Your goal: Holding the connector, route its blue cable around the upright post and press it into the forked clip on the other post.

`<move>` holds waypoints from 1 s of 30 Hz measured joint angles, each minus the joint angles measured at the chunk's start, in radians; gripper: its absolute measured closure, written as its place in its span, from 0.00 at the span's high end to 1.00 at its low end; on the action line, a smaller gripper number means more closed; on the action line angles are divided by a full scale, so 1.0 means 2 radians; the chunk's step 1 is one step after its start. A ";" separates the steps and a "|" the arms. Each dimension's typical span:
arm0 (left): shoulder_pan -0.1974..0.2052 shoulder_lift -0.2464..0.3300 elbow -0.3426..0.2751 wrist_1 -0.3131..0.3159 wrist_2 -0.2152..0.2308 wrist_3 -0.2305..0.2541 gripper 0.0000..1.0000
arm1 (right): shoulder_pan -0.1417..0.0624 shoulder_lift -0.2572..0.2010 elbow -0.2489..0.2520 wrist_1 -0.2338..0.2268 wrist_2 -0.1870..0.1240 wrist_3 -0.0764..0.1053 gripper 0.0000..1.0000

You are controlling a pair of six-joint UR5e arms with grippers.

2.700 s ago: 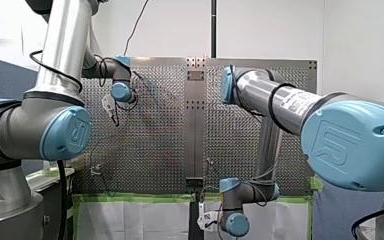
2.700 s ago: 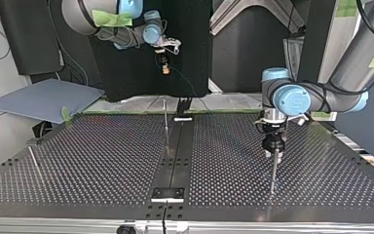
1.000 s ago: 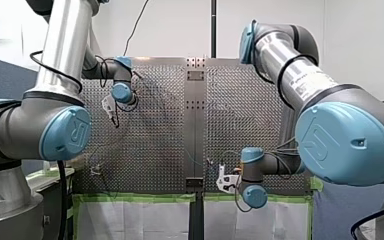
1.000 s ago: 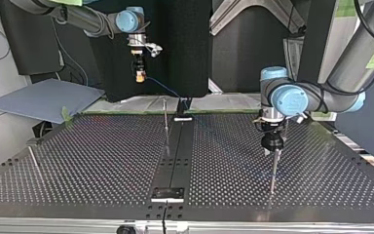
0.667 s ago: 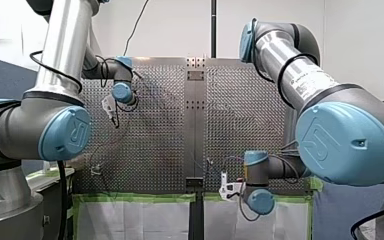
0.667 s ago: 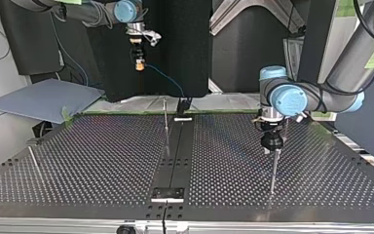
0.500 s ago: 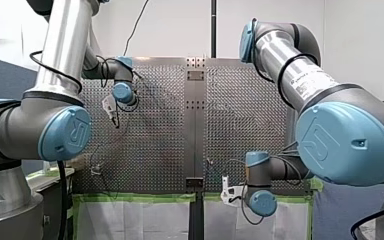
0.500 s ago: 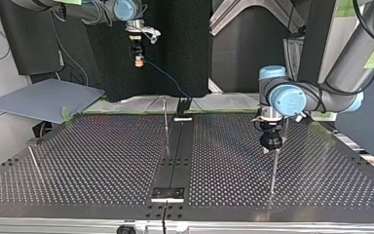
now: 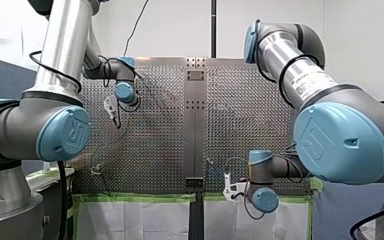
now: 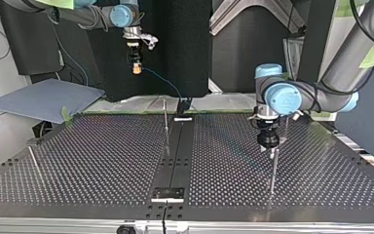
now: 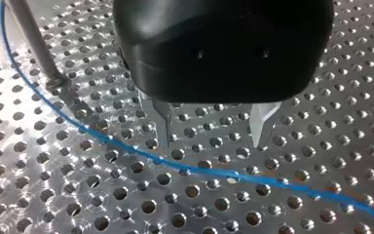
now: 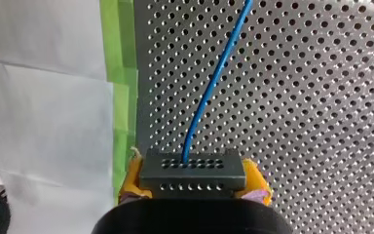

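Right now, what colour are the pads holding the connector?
Yellow pads on the connector; right wrist view shows it best.

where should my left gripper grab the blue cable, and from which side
Take the straight stretch of blue cable just ahead of the left gripper, from above. It runs along the line between the open fingers, so turn the wrist a quarter first, probably.

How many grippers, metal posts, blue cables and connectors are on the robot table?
Grippers: 2
Metal posts: 4
Blue cable: 1
Connector: 1
Total: 8
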 joint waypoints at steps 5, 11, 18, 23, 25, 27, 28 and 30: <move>-0.007 0.000 0.000 -0.007 -0.008 0.003 0.80 | -0.005 0.000 -0.009 0.012 -0.020 -0.008 0.00; -0.020 0.000 0.000 -0.025 -0.023 -0.001 0.80 | -0.007 0.000 -0.010 0.013 -0.045 -0.014 0.00; -0.026 0.009 -0.008 -0.040 -0.047 -0.011 0.80 | -0.007 0.000 -0.010 0.013 -0.071 -0.016 0.00; -0.025 0.027 -0.026 -0.040 -0.052 -0.018 0.80 | -0.007 0.000 -0.010 0.013 -0.077 -0.016 0.00; -0.024 0.034 -0.033 -0.039 -0.053 -0.018 0.80 | -0.006 0.000 -0.010 0.013 -0.078 -0.016 0.00; -0.023 0.042 -0.041 -0.035 -0.053 -0.016 0.80 | -0.006 0.000 -0.010 0.013 -0.078 -0.016 0.00; -0.024 0.046 -0.045 -0.034 -0.053 -0.015 0.80 | -0.006 0.000 -0.010 0.013 -0.078 -0.016 0.00; -0.025 0.054 -0.053 -0.035 -0.054 -0.009 0.80 | -0.006 0.000 -0.010 0.013 -0.078 -0.016 0.00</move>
